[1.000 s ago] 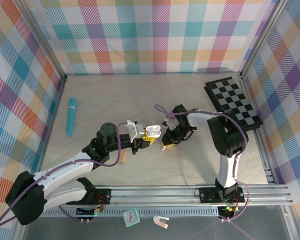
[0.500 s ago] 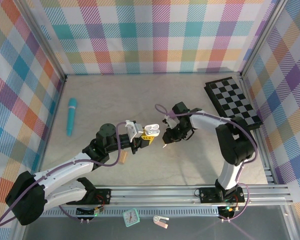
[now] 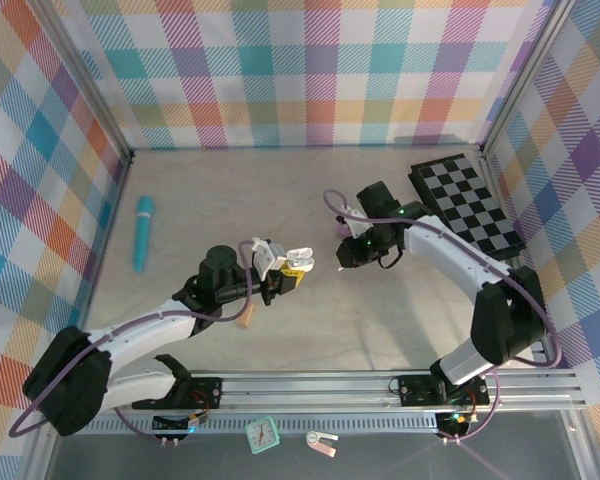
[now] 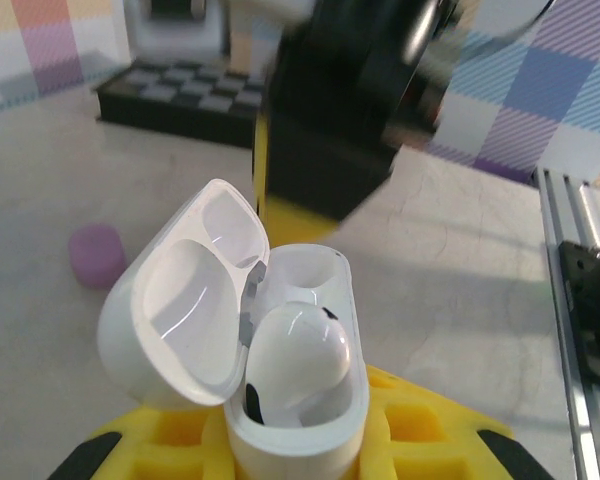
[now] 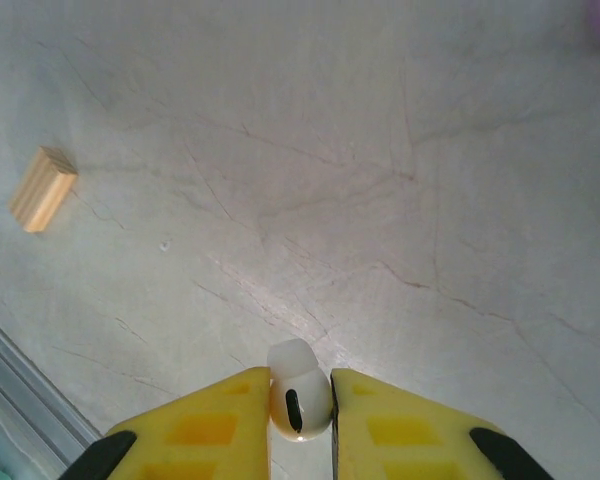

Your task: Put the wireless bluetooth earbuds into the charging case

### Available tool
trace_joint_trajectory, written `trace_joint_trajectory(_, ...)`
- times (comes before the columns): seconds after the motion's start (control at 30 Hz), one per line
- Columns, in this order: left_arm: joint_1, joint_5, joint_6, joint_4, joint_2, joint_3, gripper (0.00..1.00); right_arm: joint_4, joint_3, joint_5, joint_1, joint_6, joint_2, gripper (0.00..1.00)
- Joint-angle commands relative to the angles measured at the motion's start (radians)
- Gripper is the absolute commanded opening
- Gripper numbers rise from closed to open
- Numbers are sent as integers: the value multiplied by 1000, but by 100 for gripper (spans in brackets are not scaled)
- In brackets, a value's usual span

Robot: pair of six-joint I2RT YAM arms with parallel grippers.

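1. Two arms of mine reach over the pale table [image 3: 280,190]. The checker board [image 3: 467,205] lies at the far right and the teal tube [image 3: 143,232] at the far left.
2. My left pincer [image 4: 290,450] is squeezed tight on the white charging case [image 4: 295,400]. It seems to hold the case up off the table, with the lid [image 4: 180,310] flipped open.
3. My right pincer [image 5: 300,405] is closed nearly all the way. It pinches a white earbud [image 5: 298,372] between its yellow tips, above bare table and well apart from the case.
4. One other earbud [image 4: 300,350] already sits in the near cup of the case. The far cup [image 4: 310,270] looks empty.
5. Some small things lie on the table: a tan ribbed block [image 5: 42,188], and a purple lump [image 4: 97,255] past the case. I cannot tell what the lump is.
6. I think I am at the step of bringing the second bud to the case. Next I should swing my right pincer back over the empty cup, turn the bud to fit, and lower it slowly while my left pincer keeps the case steady.
7. One second ago my right pincer was down at the table top. Now it has risen well off the table, and its elbow has swung out to the right. The case is in nearly the same place.
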Motion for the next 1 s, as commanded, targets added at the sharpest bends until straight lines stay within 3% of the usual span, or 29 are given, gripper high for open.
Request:
trace_joint_trajectory(0.0, 6, 28, 23, 1, 60, 26, 10, -94, 70, 52, 21, -26, -50, 21)
trace_joint_trajectory(0.43, 5, 137, -8, 6, 152, 79, 10, -158, 214, 156, 182, -94, -83, 21)
trace_joint_trajectory(0.97, 5, 178, -58, -22, 126, 113, 10, -152, 220, 161, 233, -102, -29, 21)
